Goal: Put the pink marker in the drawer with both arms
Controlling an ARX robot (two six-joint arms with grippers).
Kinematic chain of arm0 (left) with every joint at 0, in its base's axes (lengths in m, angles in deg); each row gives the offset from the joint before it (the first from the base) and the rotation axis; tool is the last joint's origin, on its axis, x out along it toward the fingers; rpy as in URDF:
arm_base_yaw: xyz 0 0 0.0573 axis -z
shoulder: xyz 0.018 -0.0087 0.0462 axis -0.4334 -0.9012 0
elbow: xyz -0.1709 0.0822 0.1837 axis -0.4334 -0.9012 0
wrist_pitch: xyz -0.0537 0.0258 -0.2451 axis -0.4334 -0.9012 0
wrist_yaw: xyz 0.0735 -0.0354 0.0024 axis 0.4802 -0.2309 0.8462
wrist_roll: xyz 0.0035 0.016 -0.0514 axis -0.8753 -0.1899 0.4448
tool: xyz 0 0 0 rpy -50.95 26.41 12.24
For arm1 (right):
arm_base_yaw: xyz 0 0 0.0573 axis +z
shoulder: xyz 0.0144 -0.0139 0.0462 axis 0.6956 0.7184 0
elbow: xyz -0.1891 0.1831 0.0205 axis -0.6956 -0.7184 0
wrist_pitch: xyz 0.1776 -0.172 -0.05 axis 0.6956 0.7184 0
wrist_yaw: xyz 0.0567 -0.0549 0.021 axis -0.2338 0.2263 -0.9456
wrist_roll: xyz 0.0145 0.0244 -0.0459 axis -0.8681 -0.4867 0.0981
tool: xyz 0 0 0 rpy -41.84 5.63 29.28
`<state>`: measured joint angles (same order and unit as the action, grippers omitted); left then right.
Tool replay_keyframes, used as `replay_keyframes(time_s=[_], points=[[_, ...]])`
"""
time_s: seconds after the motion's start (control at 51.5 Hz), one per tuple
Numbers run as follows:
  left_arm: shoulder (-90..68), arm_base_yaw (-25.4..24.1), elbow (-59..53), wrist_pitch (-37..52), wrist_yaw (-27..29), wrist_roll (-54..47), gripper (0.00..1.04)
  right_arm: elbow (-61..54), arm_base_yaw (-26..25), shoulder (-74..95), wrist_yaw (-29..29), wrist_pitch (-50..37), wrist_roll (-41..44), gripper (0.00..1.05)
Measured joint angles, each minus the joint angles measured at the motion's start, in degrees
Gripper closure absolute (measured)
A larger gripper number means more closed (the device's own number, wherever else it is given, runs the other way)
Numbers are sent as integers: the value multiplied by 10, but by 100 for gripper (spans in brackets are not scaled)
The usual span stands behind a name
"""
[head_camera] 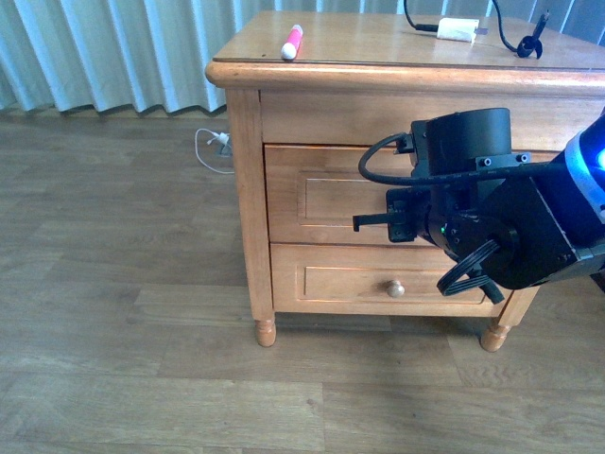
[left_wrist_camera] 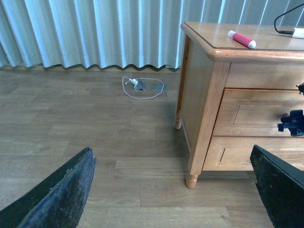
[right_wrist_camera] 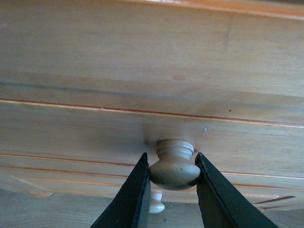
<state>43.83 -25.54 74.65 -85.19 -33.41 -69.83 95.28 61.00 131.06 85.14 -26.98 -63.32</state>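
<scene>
Right wrist view shows the two black fingers of the right pincer [right_wrist_camera: 171,164] drawn narrow on the round pale wooden knob [right_wrist_camera: 174,169] of the upper honey-coloured wooden drawer [right_wrist_camera: 95,128], one finger touching each side of the knob. In the front view the drawer appears shut, so the opening is judged not yet begun. The pull is best made straight out, square to the drawer front, slow and level, so that the rounded knob is not squeezed out from between the fingers. A grip seated behind the knob's widest part would be safest. The short bright pink marker with the white cap [head_camera: 292,43] is seen lying on the nightstand's top surface [head_camera: 378,47], close to its front left corner and well apart from the white charger block [head_camera: 458,30] near the back edge. The left pincer [left_wrist_camera: 171,151] is spread wide above the wooden floor, holding nothing. It is judged free to fetch the marker once the drawer stands open far enough.
</scene>
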Motion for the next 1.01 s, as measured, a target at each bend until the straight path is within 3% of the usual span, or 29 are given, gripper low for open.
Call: replay_keyframes(time_s=[0.466, 0.718, 0.893, 1.01], points=[[0, 0, 0, 0, 0, 0, 6, -274, 25, -222, -63, 97, -73, 82], [0, 0, 0, 0, 0, 0, 6, -402, 36, -365, -104, 140, -105, 43], [0, 0, 0, 0, 0, 0, 6, -462, 41, -545, -110, 208, -111, 7], [0, 0, 0, 0, 0, 0, 6, -480, 37, -655, -104, 257, -108, 9]])
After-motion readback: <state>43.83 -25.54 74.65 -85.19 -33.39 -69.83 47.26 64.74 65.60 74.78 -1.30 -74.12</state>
